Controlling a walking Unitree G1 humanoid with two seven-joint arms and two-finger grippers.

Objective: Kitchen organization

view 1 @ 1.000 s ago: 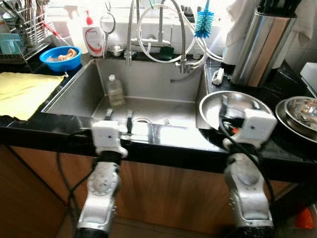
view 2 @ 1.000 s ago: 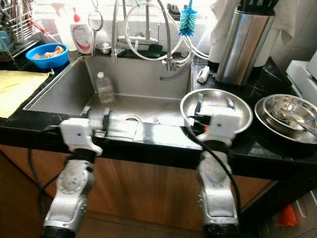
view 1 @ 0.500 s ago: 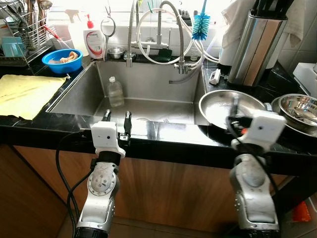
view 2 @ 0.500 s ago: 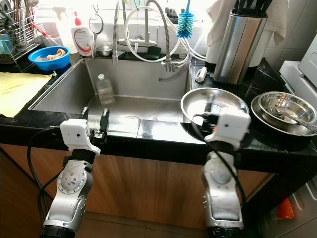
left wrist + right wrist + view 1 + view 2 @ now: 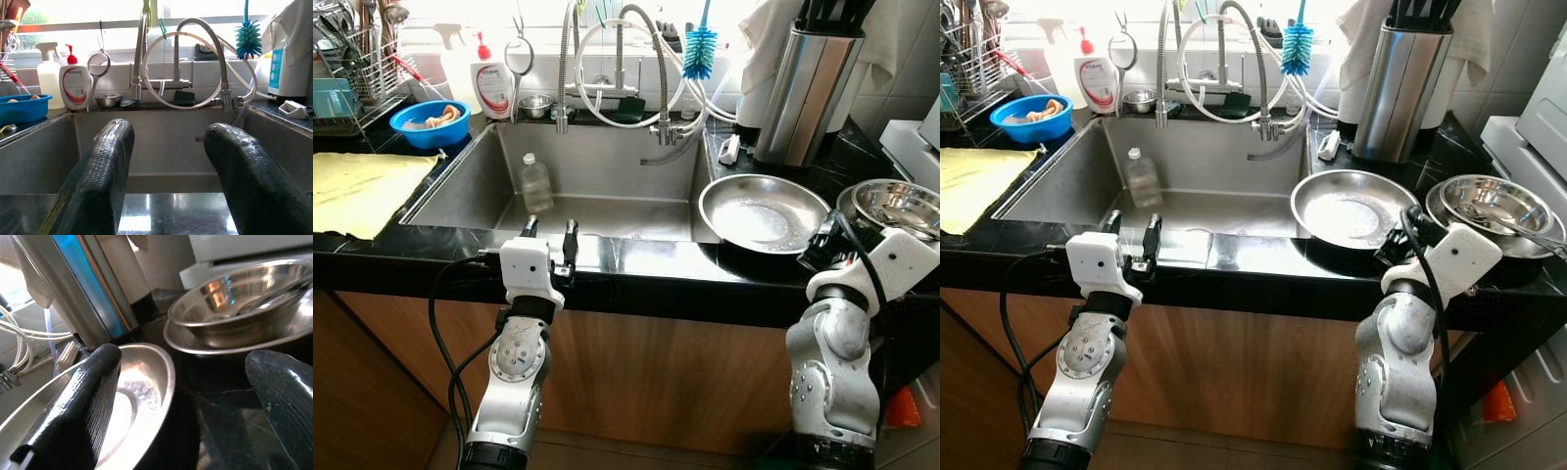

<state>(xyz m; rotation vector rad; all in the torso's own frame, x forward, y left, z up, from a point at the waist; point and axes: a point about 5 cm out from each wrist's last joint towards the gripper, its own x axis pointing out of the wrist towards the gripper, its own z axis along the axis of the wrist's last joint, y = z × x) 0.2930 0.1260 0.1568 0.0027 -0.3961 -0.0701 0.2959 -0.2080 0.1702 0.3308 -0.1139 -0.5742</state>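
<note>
A wide, shallow steel pan [image 5: 762, 211] with a pale, wet-looking residue at its middle is seen lying flat on the black tabletop [image 5: 646, 264], just ahead of the right claw [image 5: 186, 416] and toward its inner side. That claw is spread wide and nothing is held. Stacked shiny steel bowls [image 5: 893, 208] are set just beyond it. The left claw [image 5: 549, 238] is held parted and empty at the front rim of the sink [image 5: 607, 176], inside which a clear bottle [image 5: 536, 183] stands.

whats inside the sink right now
A clear plastic bottle stands upright in the sink toward its left wall. A fork seems to lie on the bottom. The counter edge and the left gripper hide the nearest part of the basin.
</note>
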